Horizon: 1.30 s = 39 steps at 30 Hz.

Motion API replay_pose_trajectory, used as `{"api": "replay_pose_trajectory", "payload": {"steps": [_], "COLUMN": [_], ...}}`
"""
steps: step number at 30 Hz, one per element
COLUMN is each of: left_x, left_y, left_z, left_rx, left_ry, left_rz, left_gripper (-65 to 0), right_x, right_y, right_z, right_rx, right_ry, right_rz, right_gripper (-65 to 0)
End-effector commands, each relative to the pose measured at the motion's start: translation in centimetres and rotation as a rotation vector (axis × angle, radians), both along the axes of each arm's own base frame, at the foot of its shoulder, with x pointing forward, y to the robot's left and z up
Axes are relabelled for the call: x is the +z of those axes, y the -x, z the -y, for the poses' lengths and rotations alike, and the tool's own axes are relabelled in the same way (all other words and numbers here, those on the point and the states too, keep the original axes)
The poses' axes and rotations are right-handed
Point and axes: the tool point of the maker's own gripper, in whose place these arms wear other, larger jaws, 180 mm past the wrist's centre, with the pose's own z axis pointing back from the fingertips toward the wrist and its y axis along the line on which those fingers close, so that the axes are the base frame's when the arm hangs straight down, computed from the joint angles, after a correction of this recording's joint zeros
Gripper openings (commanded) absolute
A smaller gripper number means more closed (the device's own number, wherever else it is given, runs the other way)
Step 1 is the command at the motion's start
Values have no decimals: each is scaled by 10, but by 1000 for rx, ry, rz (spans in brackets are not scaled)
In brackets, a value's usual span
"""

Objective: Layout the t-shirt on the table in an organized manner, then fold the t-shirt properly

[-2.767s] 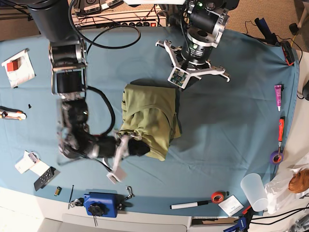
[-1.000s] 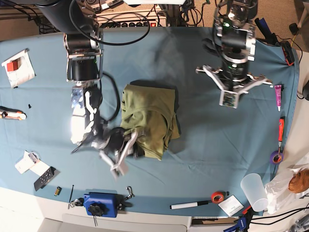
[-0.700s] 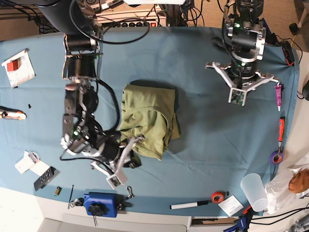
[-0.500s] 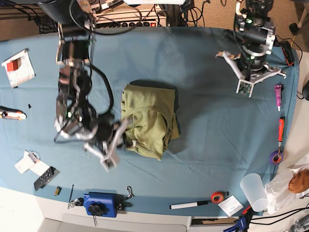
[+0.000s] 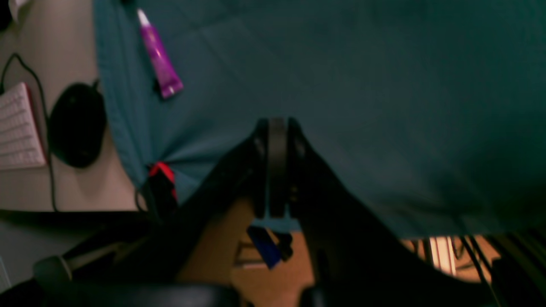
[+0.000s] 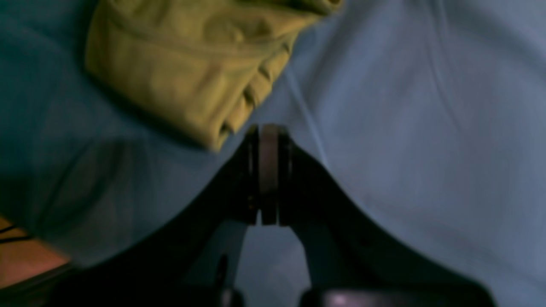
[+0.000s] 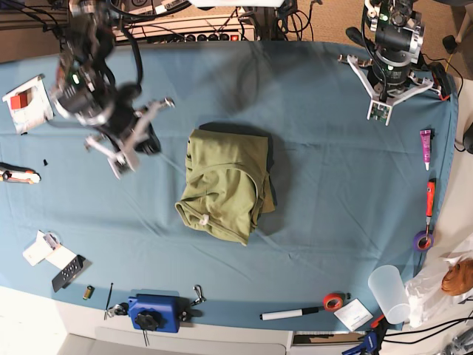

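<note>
The olive-green t-shirt (image 7: 225,185) lies folded in a rough rectangle with a small white tag, at the middle of the blue-teal table (image 7: 332,185). My right gripper (image 7: 148,139) hovers left of the shirt and apart from it. In the right wrist view its fingers (image 6: 266,132) are shut on nothing, just beside a folded corner of the shirt (image 6: 196,76). My left gripper (image 7: 389,74) hangs over the far right corner of the table. The left wrist view shows that gripper (image 5: 275,128) shut and empty over bare cloth (image 5: 384,85).
A purple tube (image 7: 426,144), a red-handled tool (image 7: 430,200) and a plastic cup (image 7: 389,292) sit along the right edge. A marker (image 7: 288,313), a red tape roll (image 7: 334,301) and a blue device (image 7: 155,312) line the front edge. Papers (image 7: 28,103) lie at far left.
My right gripper left the shirt's front left corner and swung up and back to the left. My left arm moved farther toward the back right corner. The shirt stays folded.
</note>
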Motion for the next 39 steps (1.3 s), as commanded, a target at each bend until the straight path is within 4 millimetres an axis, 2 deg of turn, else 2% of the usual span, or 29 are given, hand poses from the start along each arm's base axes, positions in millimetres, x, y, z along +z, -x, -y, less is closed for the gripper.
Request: {"api": "replay_pose_trajectory", "payload": {"steps": [1, 5, 11, 18, 25, 29, 36, 39], "left_x": [6, -2, -14, -30, -41, -51, -98, -118], "left_y": [0, 15, 44, 91, 149, 176, 222, 241], "left_z": [-2, -7, -10, -12, -4, 1, -15, -21], "left_rx": [2, 44, 73, 96, 89, 94, 135, 159], "left_ry": [-12, -11, -10, -15, 24, 61, 32, 35], "left_rz": [19, -34, -112, -250, -419, -502, -654, -716], "left_gripper": [-650, -650, -650, -650, -650, -650, -650, -650], "right_x": [10, 4, -22, -44, -52, -65, -108, -124], "right_y": [5, 47, 110, 179, 227, 248, 300, 314], "right_z": [4, 24, 47, 53, 53, 60, 78, 83], "right_rx": [-7, -63, -120, -122, -99, -127, -184, -212], "right_ry": [0, 30, 64, 94, 105, 96, 39, 10], "right_rz": [32, -43, -234, -442, -577, -660, -850, -908], "right_gripper": [-650, -650, -650, -650, -650, -650, -650, -650]}}
